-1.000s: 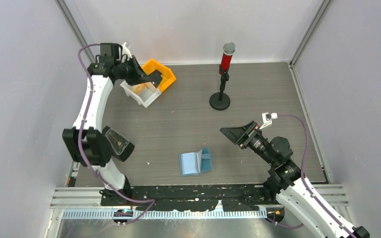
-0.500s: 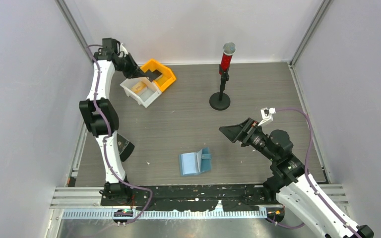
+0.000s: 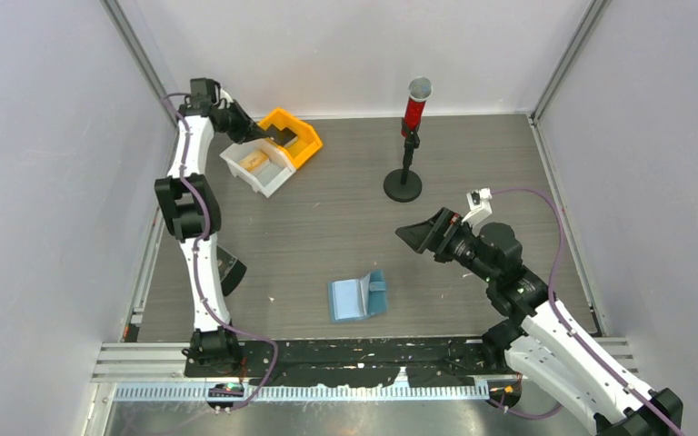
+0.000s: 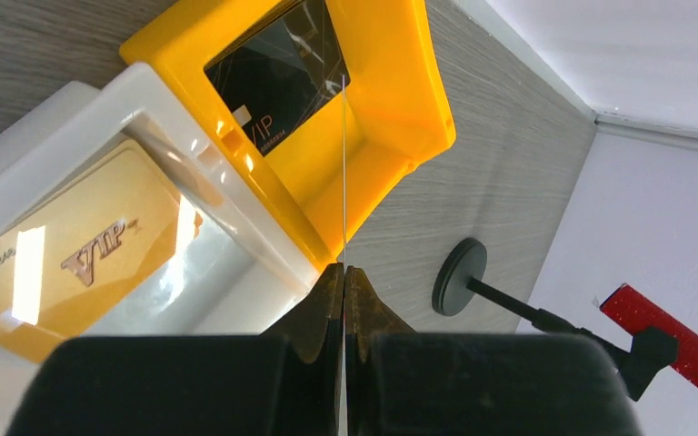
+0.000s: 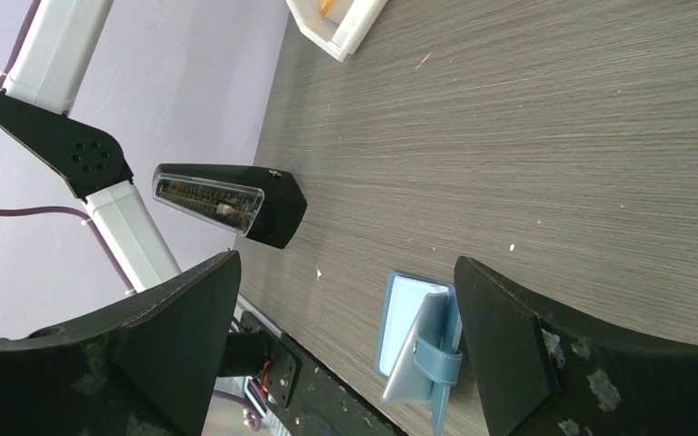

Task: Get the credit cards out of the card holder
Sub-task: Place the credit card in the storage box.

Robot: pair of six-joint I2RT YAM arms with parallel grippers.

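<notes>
Left claw point(image 4: 344, 277) pressed together over orange bin point(image 4: 418, 91) containing black card point(image 4: 277, 77). Tan card point(image 4: 73, 254) in white bin point(image 4: 73, 113). Right claw point(image 5: 347, 263) spread, near blue wallet point(image 5: 409, 318) on surface point(image 5: 509, 136).

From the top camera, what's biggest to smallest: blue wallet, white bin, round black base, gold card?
Wallet and white bin: too alike to rank.
Then base.
Gold card smallest.
</notes>
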